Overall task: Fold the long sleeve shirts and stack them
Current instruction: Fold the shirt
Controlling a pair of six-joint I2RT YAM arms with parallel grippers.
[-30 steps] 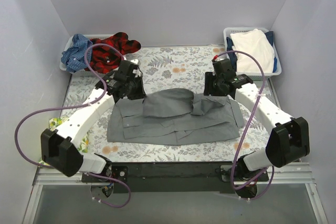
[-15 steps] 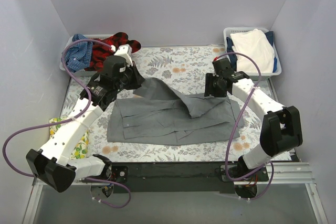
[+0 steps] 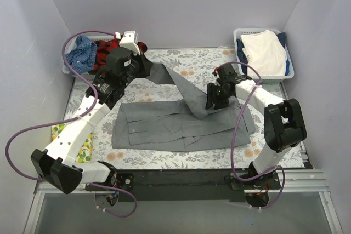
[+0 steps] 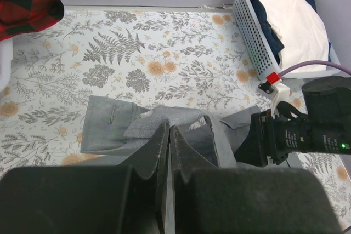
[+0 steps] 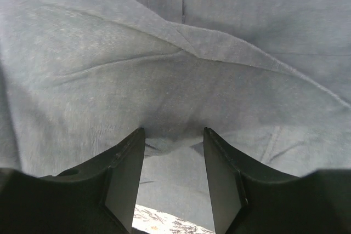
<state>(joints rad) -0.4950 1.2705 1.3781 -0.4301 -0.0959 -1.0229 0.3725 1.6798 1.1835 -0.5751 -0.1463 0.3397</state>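
As left end effector (image 4: 169, 131), pinching grey shirt (image 3: 164, 127), pulls farther back, right end effector (image 5: 173, 131) hovers half-open.

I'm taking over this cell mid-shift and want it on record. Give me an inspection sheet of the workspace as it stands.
Surface: fern-print table cover, lying flat.
Job's things: grey shirt spread mid-table, its sleeve held up toward the far left; plaid shirt and blue checked shirt heaped in the far-left corner.
Clutter: right basket holding white cloth over dark blue cloth; lemon-print cloth at the left edge.
Grippers: left gripper shut on the sleeve; right gripper with jaws apart at a fold of the grey shirt.
Cables: purple cables loop off both arms; the right one passes over the shirt's right edge.
Surroundings: plain pale walls on three sides.
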